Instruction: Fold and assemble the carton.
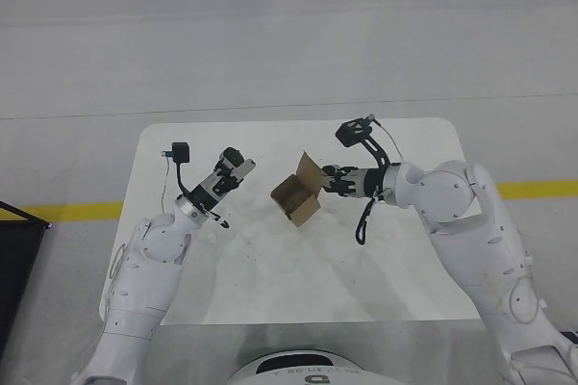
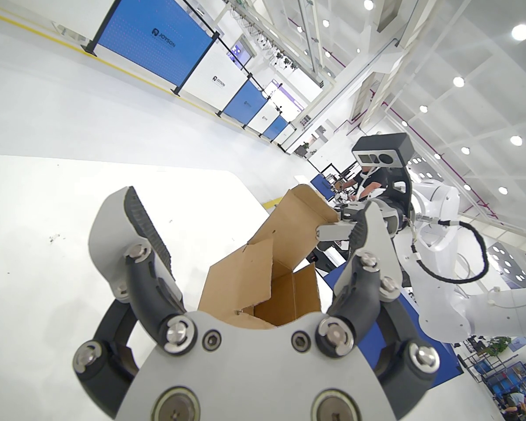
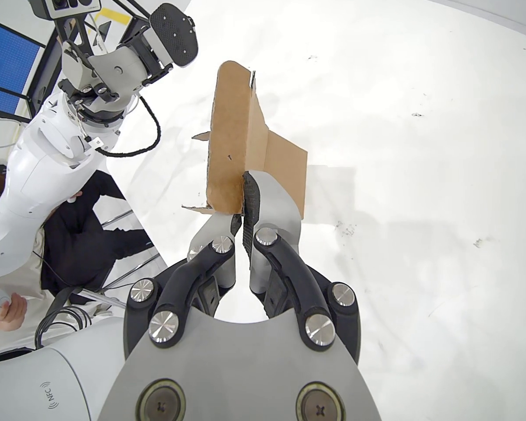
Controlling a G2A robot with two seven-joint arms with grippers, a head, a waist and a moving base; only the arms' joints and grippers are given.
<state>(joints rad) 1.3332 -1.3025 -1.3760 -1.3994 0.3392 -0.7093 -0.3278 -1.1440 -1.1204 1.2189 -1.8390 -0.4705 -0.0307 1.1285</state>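
Carton (image 1: 297,196) (image 2: 267,273) (image 3: 228,155): brown, part-folded, top open, flaps up. Sits tilted over mid worktop (image 1: 365,279); whether its base touches the worktop, cannot tell.

R hand (image 1: 328,180) (image 3: 244,192): closed on carton's tall upright flap (image 3: 230,133), gripping it at the edge, on the side of carton nearest R arm.

L hand (image 1: 238,166) (image 2: 250,210): open, jaws wide apart, holding nothing. Near carton on the opposite side, not touching, pointed at carton's open top.

Worktop white, w/ scuff marks (image 3: 344,230) near carton.
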